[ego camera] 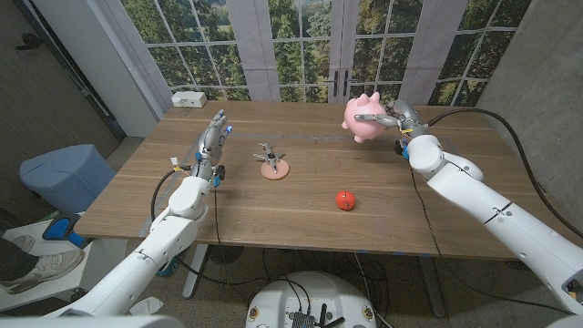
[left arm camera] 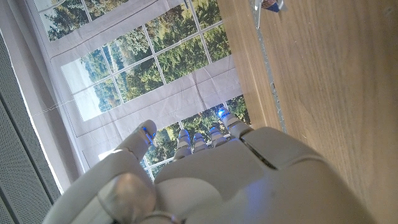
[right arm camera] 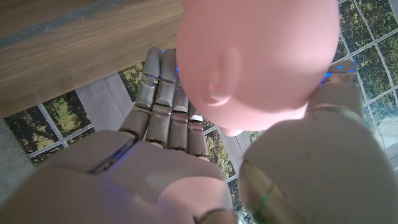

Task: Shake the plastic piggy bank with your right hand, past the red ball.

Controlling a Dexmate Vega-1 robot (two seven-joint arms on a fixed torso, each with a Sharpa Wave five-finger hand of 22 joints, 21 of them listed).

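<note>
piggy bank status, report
Right robot hand grips piggy bank, lifted. Left robot hand open. Red ball on table, clear.

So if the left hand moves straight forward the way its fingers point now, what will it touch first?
Probably nothing on the table: the left hand points toward the far edge and the window. The white box sits off to its left, though depth is unclear.

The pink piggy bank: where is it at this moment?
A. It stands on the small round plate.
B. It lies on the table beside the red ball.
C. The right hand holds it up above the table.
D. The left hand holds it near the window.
C: in the head view the right hand grips the pink piggy bank above the table's far side, apart from the red ball.
</note>
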